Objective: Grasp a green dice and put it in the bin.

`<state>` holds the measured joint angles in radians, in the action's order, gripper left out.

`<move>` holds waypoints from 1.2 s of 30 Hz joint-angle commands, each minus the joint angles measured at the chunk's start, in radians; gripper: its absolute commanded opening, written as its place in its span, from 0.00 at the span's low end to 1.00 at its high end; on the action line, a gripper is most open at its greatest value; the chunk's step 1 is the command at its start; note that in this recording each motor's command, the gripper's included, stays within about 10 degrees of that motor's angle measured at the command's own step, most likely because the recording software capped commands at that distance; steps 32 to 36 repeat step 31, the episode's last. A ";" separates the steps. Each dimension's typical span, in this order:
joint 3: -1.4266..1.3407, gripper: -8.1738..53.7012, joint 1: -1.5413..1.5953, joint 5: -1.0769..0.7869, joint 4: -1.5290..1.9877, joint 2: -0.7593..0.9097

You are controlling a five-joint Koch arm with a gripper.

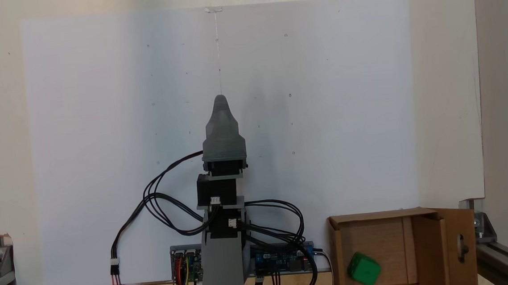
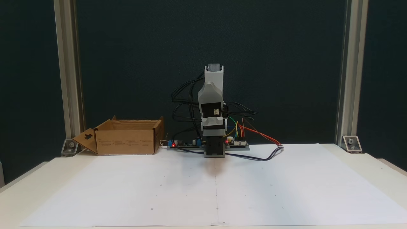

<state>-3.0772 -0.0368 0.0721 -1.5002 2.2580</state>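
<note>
A white paper sheet covered the pale counter, framed by aluminium posts against a dark backdrop. I was folded up over my base, my jaws pointing toward the far edge of the sheet in the top-down fixed view. From that camera only one grey tapered tip showed, the two halves lying one behind the other, and the other fixed view caught my folded arm end-on, so I could not tell whether my jaws were spread or pressed together. Nothing appeared to be held between them.

The green dice lay inside the bin, on its floor near the left wall as that camera showed it, tilted on a corner or edge rather than flat. The bin stood beside my controller boards, to the right of my base from above and to the left of it in the front-on fixed view, well apart from my jaws. I judged the task finished, with no reach left to make.

The box walls hid the dice from the front-on camera. The bin's near edge was cut off by the frame from above, and the flap with the keyhole cutout stood splayed outward.
</note>
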 commanded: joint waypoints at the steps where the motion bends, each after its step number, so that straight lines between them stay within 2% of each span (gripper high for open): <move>1: -0.048 0.85 0.009 0.032 -0.058 0.109; 36: -0.049 0.85 0.009 0.035 -0.048 0.106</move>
